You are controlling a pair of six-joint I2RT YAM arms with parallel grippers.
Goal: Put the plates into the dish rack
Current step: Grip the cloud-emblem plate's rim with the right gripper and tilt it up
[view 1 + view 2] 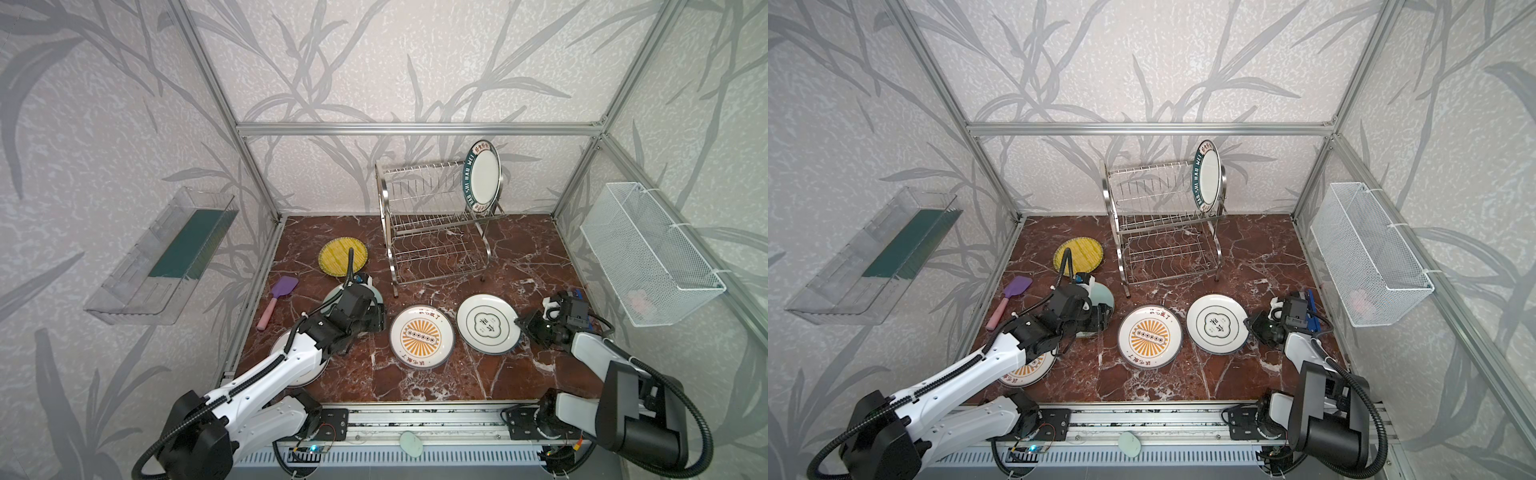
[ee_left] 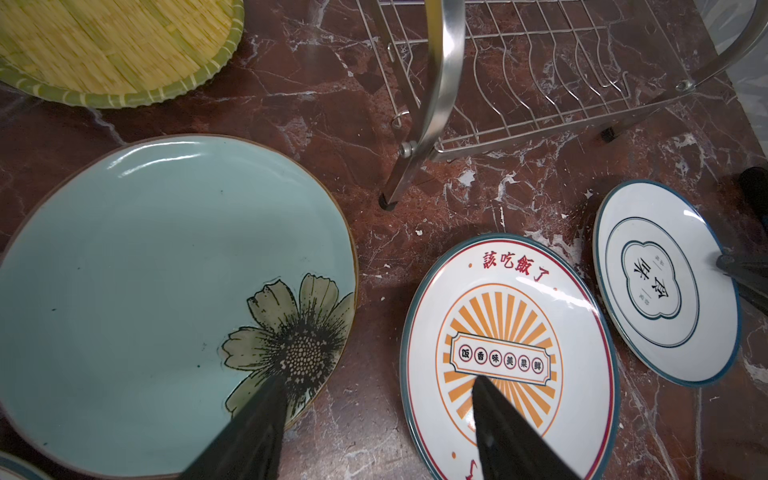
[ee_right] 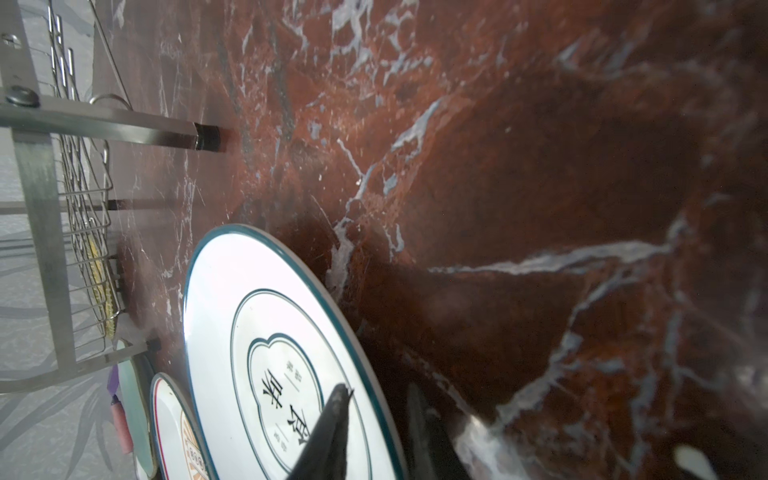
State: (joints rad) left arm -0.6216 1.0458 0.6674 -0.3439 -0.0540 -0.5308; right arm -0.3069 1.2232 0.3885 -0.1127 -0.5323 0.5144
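One white plate with dark markings (image 1: 488, 324) lies near the table's (image 1: 519, 257) right edge, its rim between the right gripper's closing fingers. It looks stiff, glazed, slippery and breakable, so a deep rim hold seems wise. Meanwhile the left gripper (image 2: 384, 382) hangs open.

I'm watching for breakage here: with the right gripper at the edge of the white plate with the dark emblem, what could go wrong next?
1. The right gripper is closing on the emblem plate only at its rim, so it may slip or swing down when lifted.
2. Its far edge sits close to the sunburst plate; dragging could knock that.
3. The dish rack already holds an upright plate at one end; the new one could strike it.
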